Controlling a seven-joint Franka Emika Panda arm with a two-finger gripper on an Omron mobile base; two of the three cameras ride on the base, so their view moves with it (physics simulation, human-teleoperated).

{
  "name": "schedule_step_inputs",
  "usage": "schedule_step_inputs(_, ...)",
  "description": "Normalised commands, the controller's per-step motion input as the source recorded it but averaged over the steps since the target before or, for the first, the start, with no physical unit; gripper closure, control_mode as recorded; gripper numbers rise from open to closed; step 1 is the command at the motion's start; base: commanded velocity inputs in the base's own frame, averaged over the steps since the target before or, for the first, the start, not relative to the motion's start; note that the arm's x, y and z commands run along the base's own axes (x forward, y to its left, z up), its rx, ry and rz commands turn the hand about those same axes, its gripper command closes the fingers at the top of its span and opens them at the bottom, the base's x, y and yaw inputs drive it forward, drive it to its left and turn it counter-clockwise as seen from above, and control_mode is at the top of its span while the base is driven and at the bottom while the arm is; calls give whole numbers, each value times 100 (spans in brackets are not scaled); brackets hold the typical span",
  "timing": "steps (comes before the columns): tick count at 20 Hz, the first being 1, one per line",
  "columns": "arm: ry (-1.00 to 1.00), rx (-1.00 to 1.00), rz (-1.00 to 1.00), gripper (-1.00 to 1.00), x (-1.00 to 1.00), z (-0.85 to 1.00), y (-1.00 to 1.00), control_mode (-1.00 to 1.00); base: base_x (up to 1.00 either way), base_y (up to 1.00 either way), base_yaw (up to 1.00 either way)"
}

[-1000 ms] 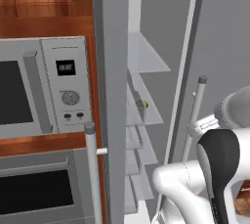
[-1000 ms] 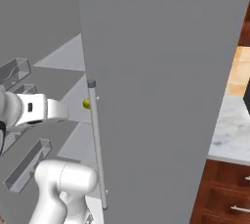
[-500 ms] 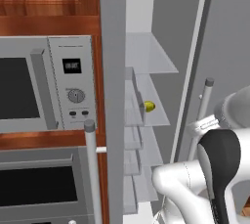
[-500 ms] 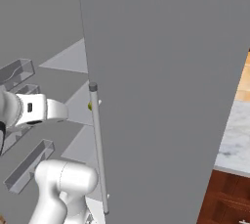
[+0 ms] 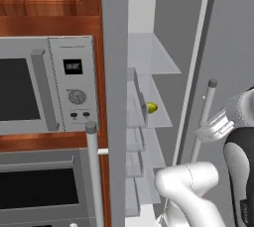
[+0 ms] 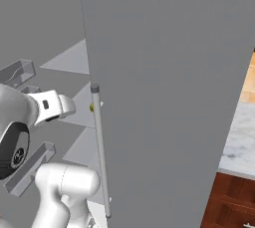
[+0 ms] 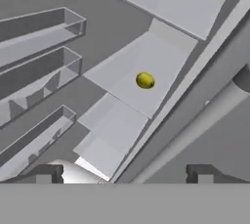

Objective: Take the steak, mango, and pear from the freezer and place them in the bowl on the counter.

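The freezer (image 5: 115,97) stands open, its grey door (image 6: 169,82) with the long rod handle (image 6: 99,152) swung out to the left. A small yellow-green pear (image 7: 145,80) lies on a pale translucent shelf (image 5: 158,103) inside, and it also appears as the pear (image 5: 151,107) in the left base view. My gripper (image 7: 123,175) is open and holds nothing. It hangs in front of the shelves, well short of the pear and close to the closed door's handle. The steak, the mango and the bowl are out of view. A strip of the marble counter (image 6: 240,140) shows past the closed door.
A microwave (image 5: 47,85) and a wall oven (image 5: 39,191) sit in the wooden cabinet left of the freezer. Translucent door bins (image 7: 41,32) line the left of the hand view. Brown drawers (image 6: 231,199) sit under the counter. My own white arm fills the lower part of both base views.
The whole scene has slid right in the left base view, so the camera has moved, and more of the freezer's inside shows. The gripper stays open and the pear has not moved on its shelf.
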Motion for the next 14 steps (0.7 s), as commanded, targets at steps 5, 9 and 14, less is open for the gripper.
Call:
schedule_step_inputs(5, -4, -13, 38, -100, 0, 0, 47, -100, 0, 0, 0)
schedule_step_inputs(9, -9, -23, 31, -100, 16, -13, 61, -100, 0, 0, 0)
schedule_step_inputs(14, 11, -33, 18, -100, 26, -12, 46, -100, 0, 0, 0)
